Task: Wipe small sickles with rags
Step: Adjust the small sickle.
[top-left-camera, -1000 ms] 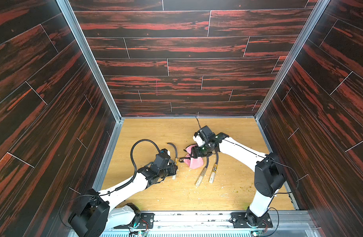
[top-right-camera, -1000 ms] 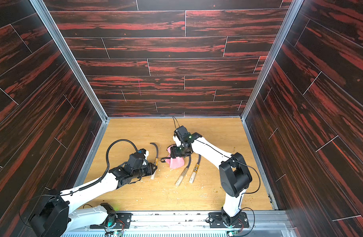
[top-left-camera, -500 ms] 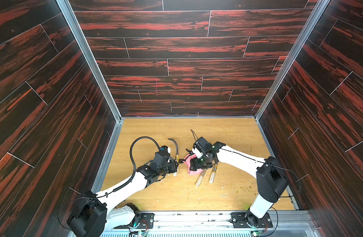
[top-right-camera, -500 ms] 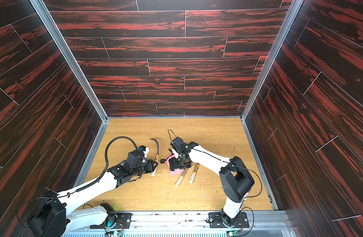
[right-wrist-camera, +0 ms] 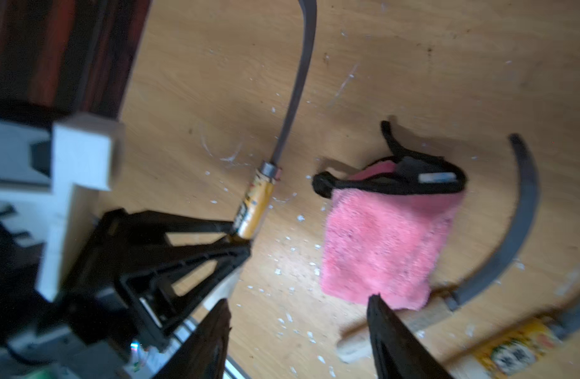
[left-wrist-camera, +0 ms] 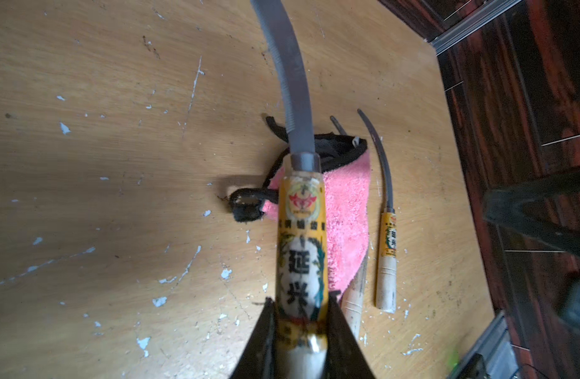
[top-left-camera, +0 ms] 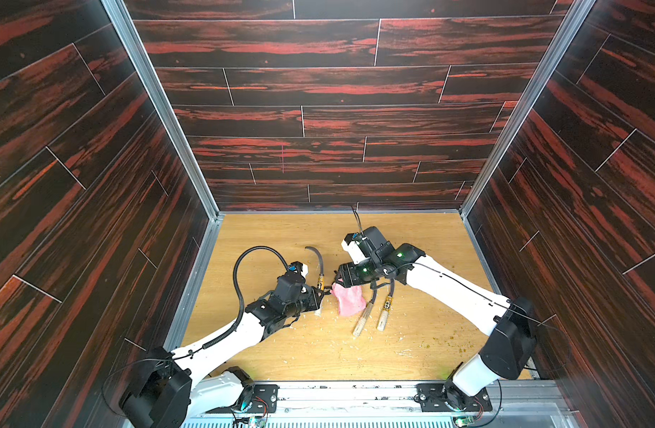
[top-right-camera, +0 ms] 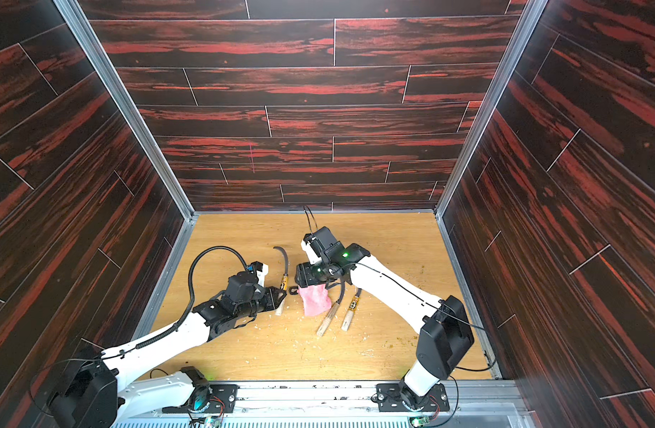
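- Centre-frame over the desk (top-left-camera: 429, 229), right end effector (right-wrist-camera: 300, 300) hovers above the rag (top-left-camera: 350, 302); jaws apart, gripping nothing.
- Rag lies flat, beside a spare sickle (top-left-camera: 360, 321) handle.
- Left end effector (left-wrist-camera: 301, 300) clenches the labelled sickle (left-wrist-camera: 300, 229), just left of the rag; a rag regrasp probably comes before wiping.

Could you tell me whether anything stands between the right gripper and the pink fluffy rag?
Nothing visible does. The right gripper hangs open over the pink fluffy rectangular rag, one fingertip at its edge; the rag lies uncovered on the wooden table.
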Motion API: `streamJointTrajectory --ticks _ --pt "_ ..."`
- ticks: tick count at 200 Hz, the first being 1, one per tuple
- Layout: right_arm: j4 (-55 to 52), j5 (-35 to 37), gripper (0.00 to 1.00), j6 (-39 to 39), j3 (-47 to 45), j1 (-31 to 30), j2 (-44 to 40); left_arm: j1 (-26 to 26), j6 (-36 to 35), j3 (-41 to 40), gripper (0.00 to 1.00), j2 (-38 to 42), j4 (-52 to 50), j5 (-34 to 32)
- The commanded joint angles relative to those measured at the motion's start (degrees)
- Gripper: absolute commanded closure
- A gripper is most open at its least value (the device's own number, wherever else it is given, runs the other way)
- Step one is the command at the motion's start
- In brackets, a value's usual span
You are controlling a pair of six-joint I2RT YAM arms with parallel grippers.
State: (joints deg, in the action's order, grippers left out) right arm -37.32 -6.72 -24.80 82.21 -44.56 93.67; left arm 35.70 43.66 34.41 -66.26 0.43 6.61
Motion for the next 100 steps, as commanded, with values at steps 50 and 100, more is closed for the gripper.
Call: streamJointTrajectory --ticks 50,100 --pt "11.37 -15.10 0.57 -4.33 0.49 1.58 6.37 0.15 2.80 -3.38 1.00 4.83 8.45 1.20" --pt "12.15 -16.82 0.47 -4.77 1.70 1.58 9.73 0.16 4.24 -5.38 1.00 7.78 12.99 0.46"
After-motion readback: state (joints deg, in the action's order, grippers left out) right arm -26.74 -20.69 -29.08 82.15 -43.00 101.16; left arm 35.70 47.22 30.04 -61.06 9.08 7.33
